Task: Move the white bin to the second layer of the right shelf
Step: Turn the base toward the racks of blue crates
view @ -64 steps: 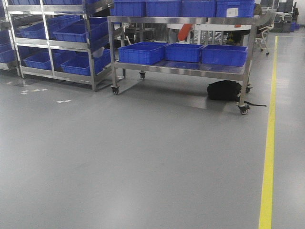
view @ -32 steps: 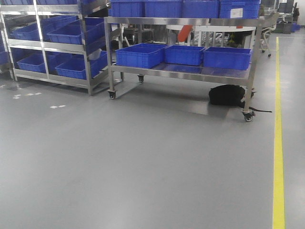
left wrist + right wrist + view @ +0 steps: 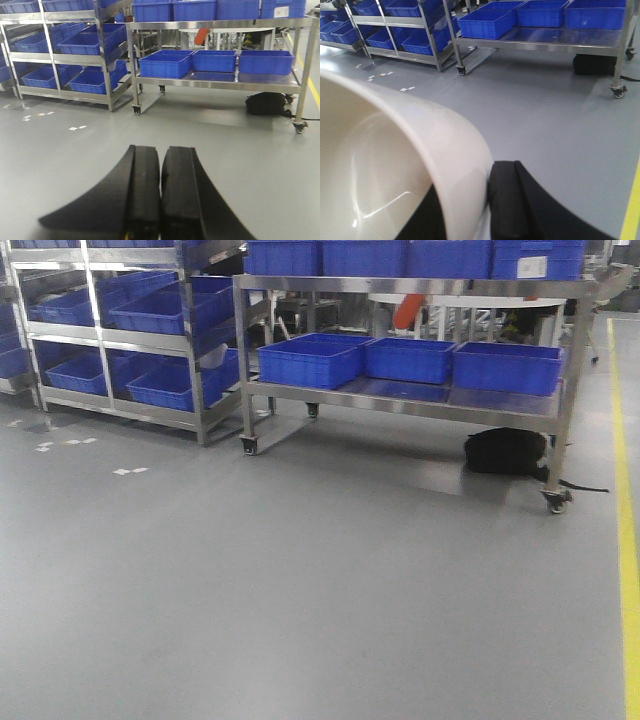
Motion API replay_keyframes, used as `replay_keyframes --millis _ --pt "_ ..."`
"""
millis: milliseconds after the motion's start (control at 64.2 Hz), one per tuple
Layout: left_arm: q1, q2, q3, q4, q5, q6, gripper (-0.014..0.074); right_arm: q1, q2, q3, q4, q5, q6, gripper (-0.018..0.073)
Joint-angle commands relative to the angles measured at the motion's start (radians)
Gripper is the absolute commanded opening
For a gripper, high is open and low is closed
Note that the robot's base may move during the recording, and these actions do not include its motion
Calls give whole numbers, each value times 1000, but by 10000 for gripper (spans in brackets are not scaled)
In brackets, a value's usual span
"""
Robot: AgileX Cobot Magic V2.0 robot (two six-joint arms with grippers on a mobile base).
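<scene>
Left gripper (image 3: 160, 152): jaws are pressed together, nothing is held.
Right gripper (image 3: 470, 185): jaws are clamped on the rim of the glossy cream-white plastic bin (image 3: 395, 150).

No text, brand or number can be read in any view. A white label (image 3: 527, 267) is seen on a blue crate (image 3: 562, 252) at the upper right of the front view, on the top level of the steel trolley (image 3: 400, 285); its print is too small to be made out. The same label is seen at the upper right of the left wrist view, equally illegible. Small white floor marks (image 3: 130, 471) are laid at the left, and a yellow floor line (image 3: 628, 540) is painted along the right edge.
</scene>
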Motion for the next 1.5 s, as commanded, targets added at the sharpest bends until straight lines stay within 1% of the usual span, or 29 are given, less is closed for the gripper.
replay_keyframes --millis 0,1480 --pt "-4 -14 37 -5 -84 -4 85 -5 11 -31 -10 -104 -2 57" --pt "-4 -14 37 -5 -84 -4 85 -5 11 -31 -10 -104 -2 57"
